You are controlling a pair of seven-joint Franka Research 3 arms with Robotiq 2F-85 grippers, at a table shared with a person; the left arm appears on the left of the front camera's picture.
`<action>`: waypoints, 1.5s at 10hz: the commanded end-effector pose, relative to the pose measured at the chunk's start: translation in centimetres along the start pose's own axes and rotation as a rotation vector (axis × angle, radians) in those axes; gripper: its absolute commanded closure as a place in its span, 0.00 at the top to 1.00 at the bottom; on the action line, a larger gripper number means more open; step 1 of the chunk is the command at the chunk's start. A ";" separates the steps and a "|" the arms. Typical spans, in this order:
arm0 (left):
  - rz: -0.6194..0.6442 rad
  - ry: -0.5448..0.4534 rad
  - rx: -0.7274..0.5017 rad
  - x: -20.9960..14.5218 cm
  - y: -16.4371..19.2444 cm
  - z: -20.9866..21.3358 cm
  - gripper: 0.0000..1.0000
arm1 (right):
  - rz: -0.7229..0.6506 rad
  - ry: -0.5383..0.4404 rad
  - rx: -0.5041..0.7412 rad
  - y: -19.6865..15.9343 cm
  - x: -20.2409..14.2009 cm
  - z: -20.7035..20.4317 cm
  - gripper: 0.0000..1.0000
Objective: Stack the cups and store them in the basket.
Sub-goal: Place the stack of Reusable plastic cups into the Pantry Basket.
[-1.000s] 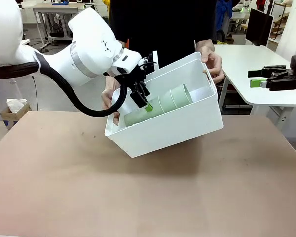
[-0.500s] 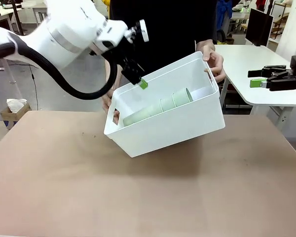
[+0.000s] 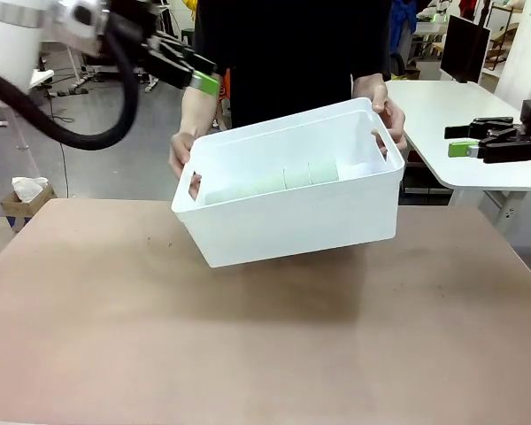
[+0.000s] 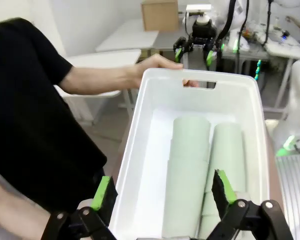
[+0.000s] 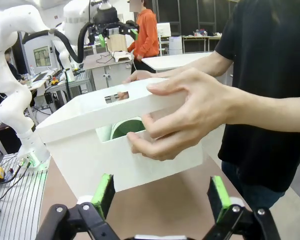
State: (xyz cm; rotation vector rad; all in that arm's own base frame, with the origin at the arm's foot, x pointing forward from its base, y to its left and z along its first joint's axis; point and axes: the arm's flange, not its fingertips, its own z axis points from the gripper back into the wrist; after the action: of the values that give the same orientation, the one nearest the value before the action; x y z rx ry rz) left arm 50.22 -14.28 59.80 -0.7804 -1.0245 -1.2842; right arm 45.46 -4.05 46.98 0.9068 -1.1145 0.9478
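Starting nearest the robot, the brown table top (image 3: 265,354) lies bare, and above its far half the large white rectangular plastic basket (image 3: 292,221) hangs tilted, clear of the surface, gripped at each short end by the person's hands (image 3: 382,108). Inside it lie the pale mint-green tapered plastic cups (image 3: 274,184), nested and on their sides; the left wrist view shows two stacks (image 4: 190,175) lying side by side along the floor of the bin. The left gripper (image 3: 190,75) hovers above and left of the basket, jaws spread wide with nothing between them. The right gripper (image 3: 478,142) waits well off to the right, fingers apart and empty, facing the basket's near handle end. By my reading the stacking and storing look done; what remains, if anything, is setting the basket down
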 end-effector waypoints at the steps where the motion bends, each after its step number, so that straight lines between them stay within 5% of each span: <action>1: 0.044 -0.098 -0.029 -4.5 -1.0 3.3 1.00 | -0.019 0.000 -0.014 0.1 0.5 -0.1 1.00; 6: 0.083 -0.272 -0.084 -12.6 -3.9 8.4 1.00 | -0.019 0.000 -0.014 0.1 0.5 -0.1 1.00; 15: 0.098 -0.234 -0.087 -13.0 -3.7 8.5 1.00 | -0.019 0.000 -0.014 0.1 0.5 -0.1 1.00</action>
State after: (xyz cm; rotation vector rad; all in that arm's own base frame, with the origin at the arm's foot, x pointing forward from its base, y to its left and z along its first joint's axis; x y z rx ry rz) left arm 45.26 -2.16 50.57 -1.0579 -1.1163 -1.1840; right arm 45.47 -4.01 46.98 0.9070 -1.1138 0.9484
